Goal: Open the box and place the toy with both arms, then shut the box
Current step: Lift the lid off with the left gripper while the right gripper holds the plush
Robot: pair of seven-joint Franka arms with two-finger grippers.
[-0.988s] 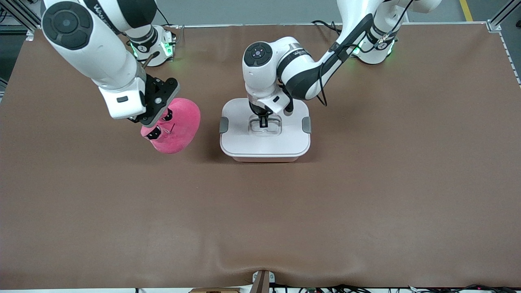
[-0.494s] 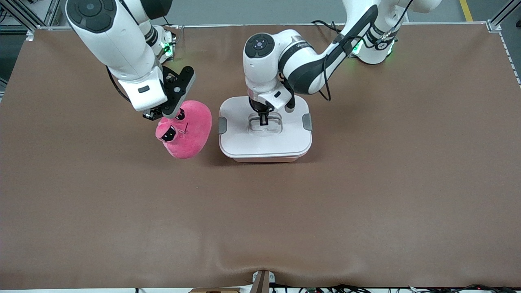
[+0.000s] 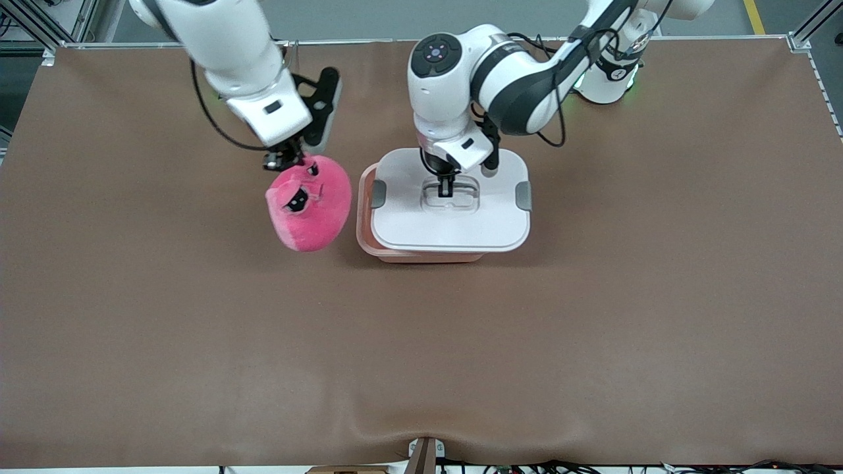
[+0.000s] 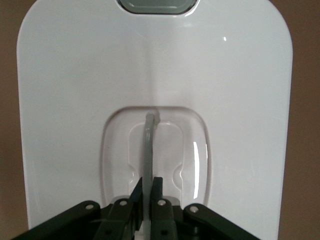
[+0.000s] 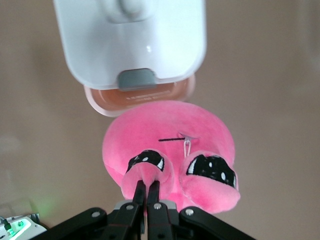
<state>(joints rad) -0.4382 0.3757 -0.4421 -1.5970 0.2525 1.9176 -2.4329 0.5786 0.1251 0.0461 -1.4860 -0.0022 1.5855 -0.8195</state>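
The pink tub of the box (image 3: 366,245) stands mid-table. Its white lid (image 3: 451,224) with grey side clips is lifted off and shifted toward the left arm's end, so the tub's rim shows. My left gripper (image 3: 446,192) is shut on the lid's central handle (image 4: 148,145), also seen in the left wrist view (image 4: 148,186). My right gripper (image 3: 288,161) is shut on a nub of the hot-pink plush toy (image 3: 309,203) and holds it in the air beside the box. The right wrist view shows the gripper (image 5: 146,186), the toy (image 5: 170,145), the lid (image 5: 130,35) and the tub (image 5: 140,99).
The brown table mat (image 3: 421,342) spreads wide on all sides of the box. The arms' green-lit bases (image 3: 609,79) stand along the table's edge farthest from the front camera.
My left gripper has lifted the lid off the tub and moved it toward the left arm's end. My right gripper has raised the toy and carried it closer to the box.
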